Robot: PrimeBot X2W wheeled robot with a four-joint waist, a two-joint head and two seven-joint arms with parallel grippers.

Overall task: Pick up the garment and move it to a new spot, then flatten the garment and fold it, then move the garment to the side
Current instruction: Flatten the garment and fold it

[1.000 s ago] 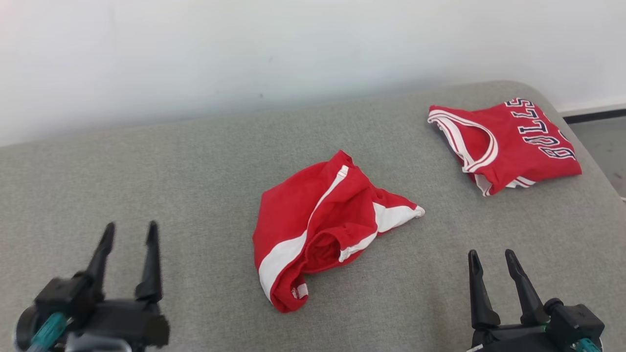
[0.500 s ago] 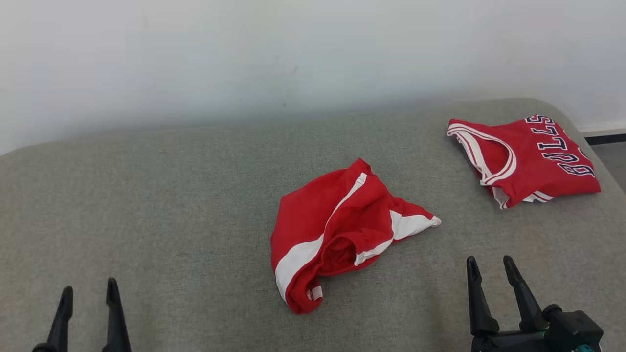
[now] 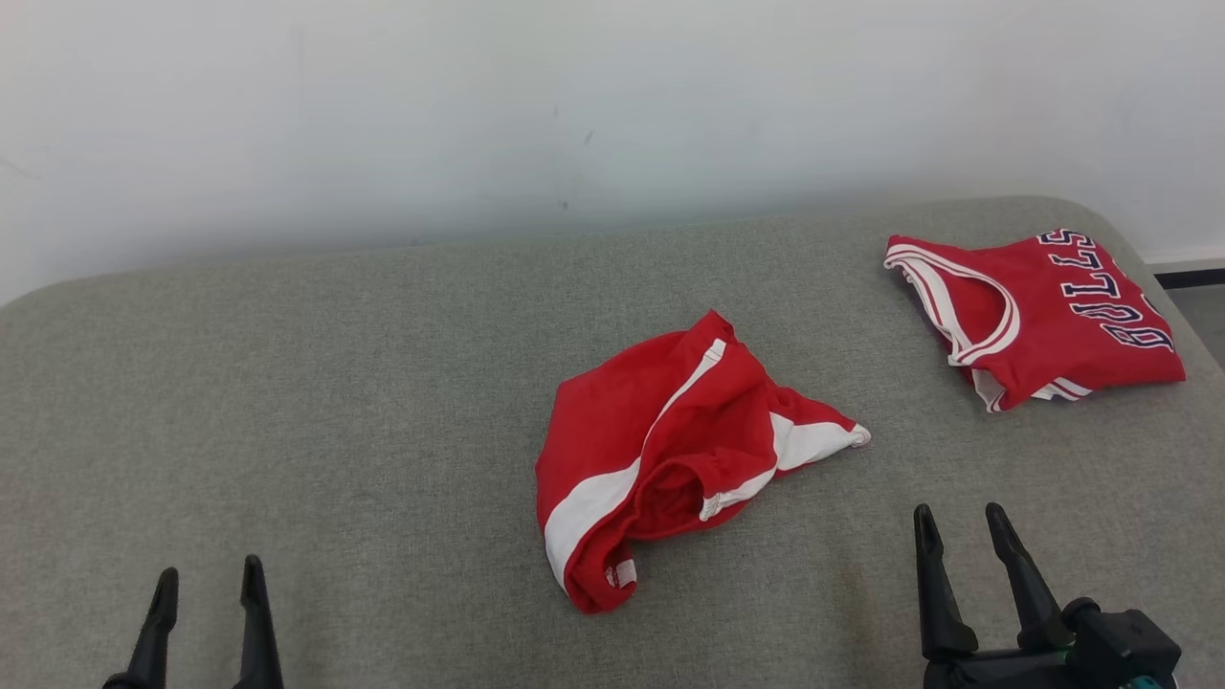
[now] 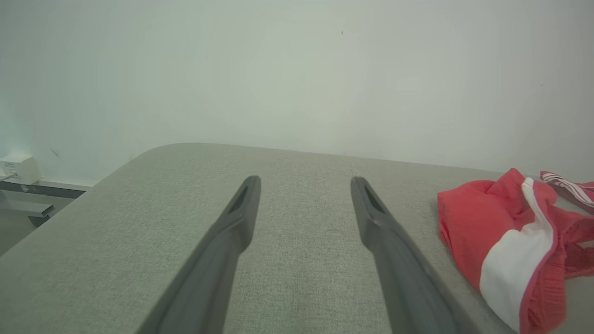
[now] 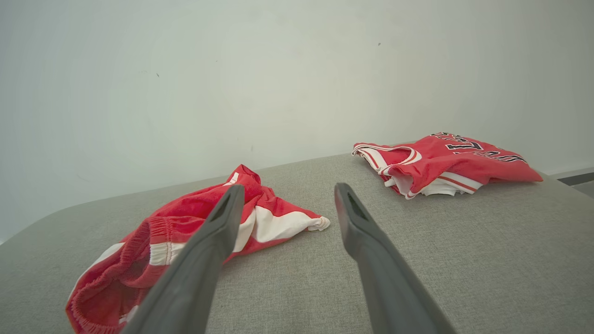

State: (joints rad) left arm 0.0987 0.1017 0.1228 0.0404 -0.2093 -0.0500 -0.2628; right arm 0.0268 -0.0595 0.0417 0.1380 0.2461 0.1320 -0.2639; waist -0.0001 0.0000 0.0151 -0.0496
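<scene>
Lying crumpled near the middle of a grey fabric-covered table (image 3: pixel 335 383), a pair of red shorts (image 3: pixel 670 459) with white side stripes sat in a loose heap. In the head view its gathered waistband opened toward 6 o'clock and one white-panelled corner pointed out toward 3 o'clock. A red jersey (image 3: pixel 1038 316) with white trim and dark "BULLS" lettering lay folded at about 2 o'clock from the shorts, well apart from them and close to the table's rounded corner. The left tool (image 3: pixel 210 569) hung over bare fabric between 8 and 9 o'clock from the shorts, its two dark fingers spread wide with nothing between them. Its wrist camera showed the shorts off at 3 o'clock, clear of both fingers. The right tool (image 3: pixel 959 512) hovered between 3 and 4 o'clock from the shorts, likewise released and empty, fingers pointing toward 12 o'clock. From the right wrist camera the shorts lay beyond the finger on the 9 o'clock side, partly hidden by it, with their white corner showing in the gap between the fingers. In that camera the jersey rested toward 2 o'clock, apart from both fingers. A plain pale wall (image 3: pixel 478 115) rose behind the table's far edge at 12 o'clock.
</scene>
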